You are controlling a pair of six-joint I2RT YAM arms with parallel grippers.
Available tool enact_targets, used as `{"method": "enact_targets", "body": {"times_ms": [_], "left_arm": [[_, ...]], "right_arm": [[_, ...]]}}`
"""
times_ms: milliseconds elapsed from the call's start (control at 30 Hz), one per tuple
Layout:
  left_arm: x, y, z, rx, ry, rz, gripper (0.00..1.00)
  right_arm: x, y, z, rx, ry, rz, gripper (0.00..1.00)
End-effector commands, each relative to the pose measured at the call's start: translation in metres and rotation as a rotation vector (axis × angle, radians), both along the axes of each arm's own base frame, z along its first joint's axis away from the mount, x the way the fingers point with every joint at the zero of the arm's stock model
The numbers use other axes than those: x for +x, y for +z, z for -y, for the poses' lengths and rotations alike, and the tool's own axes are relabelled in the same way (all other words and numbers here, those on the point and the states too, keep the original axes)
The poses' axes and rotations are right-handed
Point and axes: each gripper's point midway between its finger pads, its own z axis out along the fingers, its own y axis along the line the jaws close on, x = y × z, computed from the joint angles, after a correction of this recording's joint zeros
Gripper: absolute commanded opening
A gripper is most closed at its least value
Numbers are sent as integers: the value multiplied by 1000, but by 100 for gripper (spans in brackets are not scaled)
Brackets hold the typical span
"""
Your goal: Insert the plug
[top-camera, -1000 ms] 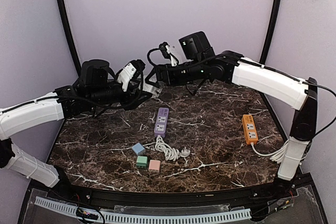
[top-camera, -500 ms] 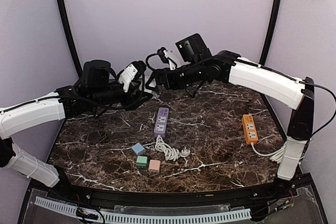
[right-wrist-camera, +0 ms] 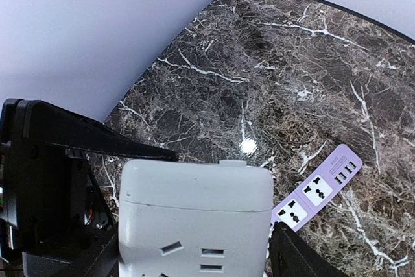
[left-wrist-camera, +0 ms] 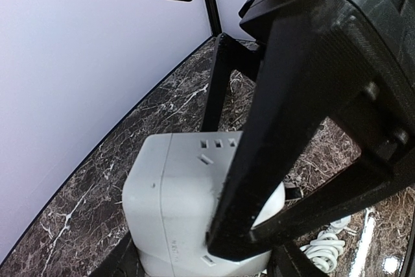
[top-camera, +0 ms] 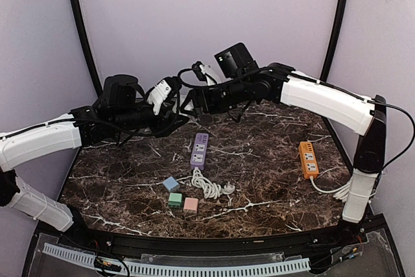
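Left gripper (top-camera: 177,109): raised above the back of the marble table (top-camera: 272,134), pointing towards the right arm. In the left wrist view the white cube socket (left-wrist-camera: 170,192) sits between its fingers (left-wrist-camera: 122,261), which are narrow and close on the sides of the cube.
Right gripper (top-camera: 194,104): raised at the same place, tip to tip with the left one. In the right wrist view its fingers (right-wrist-camera: 295,261) stand on both sides of the same cube, still closing, and do not yet clamp it.
White cube socket: in the air between the two grippers, well above the table; slots show on its faces. One right finger crosses in front of it in the left wrist view.
Purple power strip (top-camera: 200,149): flat near the table centre, below the grippers, apart from them.
White plug (top-camera: 229,189): lies on the table at the end of the coiled white cord (top-camera: 206,184), near the front, touched by nothing.
Orange power strip (top-camera: 308,159): flat on the right side.
Small blocks: blue (top-camera: 170,183), green (top-camera: 175,200) and pink (top-camera: 190,204), close together beside the cord.
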Motion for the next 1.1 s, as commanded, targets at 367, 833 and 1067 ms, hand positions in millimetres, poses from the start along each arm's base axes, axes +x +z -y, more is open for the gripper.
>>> {"method": "enact_targets", "body": {"times_ms": [367, 833, 1067], "left_arm": [[-4, 33, 1, -72, -16, 76, 27], [-25, 22, -16, -25, -20, -24, 99], [-40, 18, -27, -2, -7, -138, 99]], "right_arm": [[-1, 4, -5, 4, 12, 25, 30], [18, 22, 20, -20, -120, 138, 24], [34, 34, 42, -46, -210, 220, 23]]}}
